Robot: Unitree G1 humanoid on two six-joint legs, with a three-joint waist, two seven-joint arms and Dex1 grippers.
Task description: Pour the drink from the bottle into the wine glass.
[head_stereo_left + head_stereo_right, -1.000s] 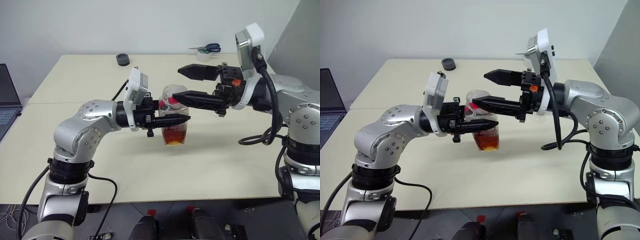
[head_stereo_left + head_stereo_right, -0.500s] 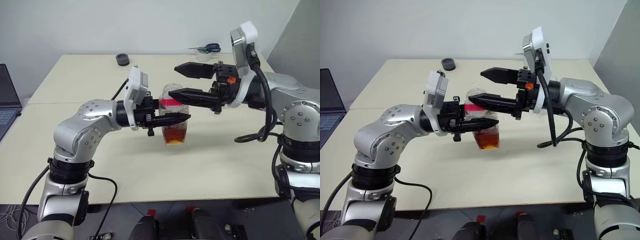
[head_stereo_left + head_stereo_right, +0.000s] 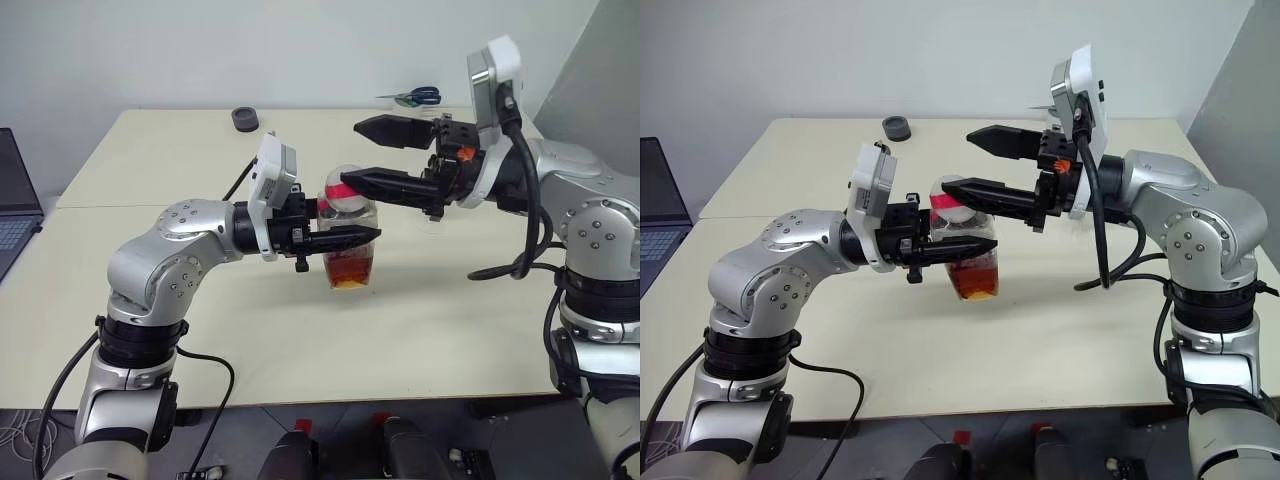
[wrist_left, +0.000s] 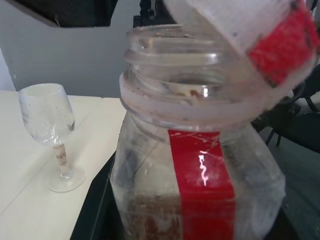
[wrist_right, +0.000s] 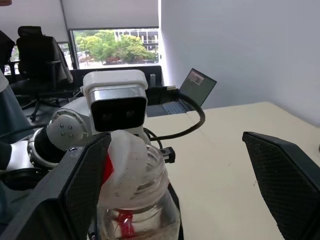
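Note:
My left gripper [image 3: 362, 233] is shut on the bottle [image 3: 351, 262], a clear squarish one with a red label strip, held upright above the table. Reddish-amber drink [image 3: 349, 270] fills its lower part. The pink-white cap [image 5: 125, 159] sits tilted off the open neck, leaning against one finger [image 5: 80, 185] of my right gripper [image 3: 352, 153]. That gripper points level at the bottle's top from the right, jaws wide open. The empty wine glass [image 4: 50, 134] stands on the table beyond the bottle, largely hidden behind my right arm in the eye views.
The beige table [image 3: 150, 150] carries a small black round object [image 3: 245, 118] at the back. Blue-handled scissors and a tape roll [image 3: 414, 100] lie at the back right. A laptop [image 3: 14, 205] sits past the table's left edge.
The cap now sits more tipped up at the bottle's mouth against the right gripper's lower finger. The right gripper has barely shifted. The left gripper and bottle have stayed still.

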